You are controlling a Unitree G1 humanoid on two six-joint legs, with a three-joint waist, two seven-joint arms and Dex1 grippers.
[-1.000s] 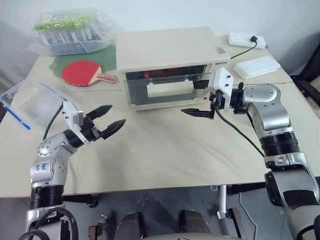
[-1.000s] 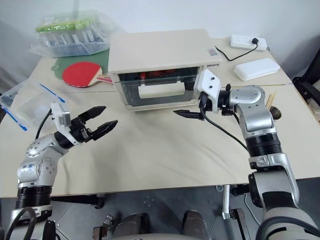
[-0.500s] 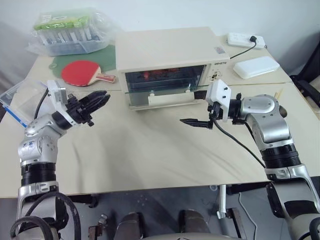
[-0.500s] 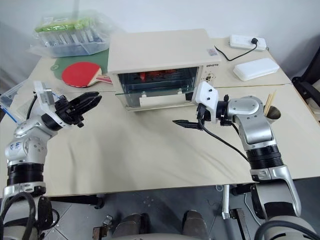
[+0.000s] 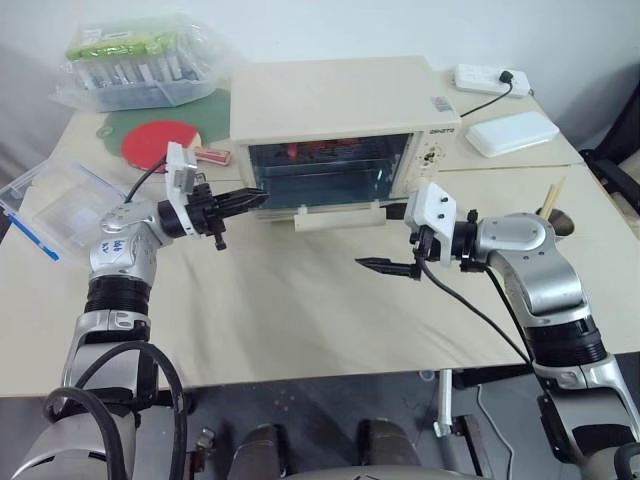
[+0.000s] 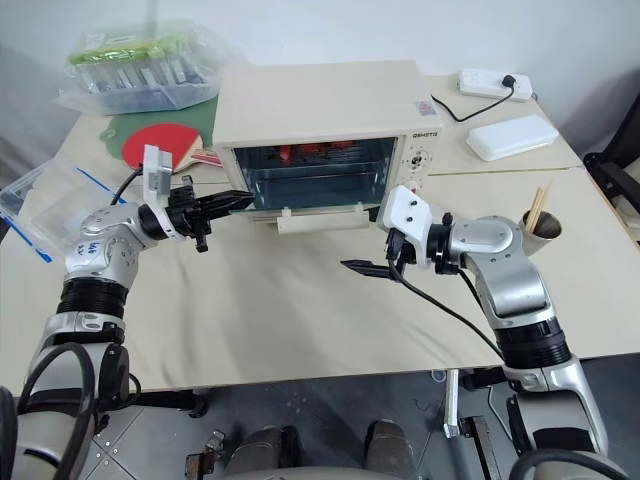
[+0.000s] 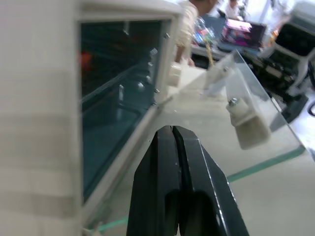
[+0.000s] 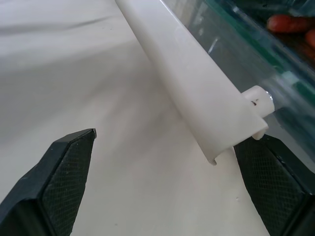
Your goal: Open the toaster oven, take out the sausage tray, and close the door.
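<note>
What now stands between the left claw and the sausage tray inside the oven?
Nothing visible blocks it. The glass door lies folded down flat in front of the oven, so the cavity is open. The shut left claw sits at the opening's left edge, and the sausage tray sits on its shelf behind.

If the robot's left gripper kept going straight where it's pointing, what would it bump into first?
Probably the toaster oven: the shut left gripper points across its front, above the lowered door.

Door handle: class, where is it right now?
In the head views the handle lies low in front of the oven, on the opened door, between both end effectors, nearer the right.
</note>
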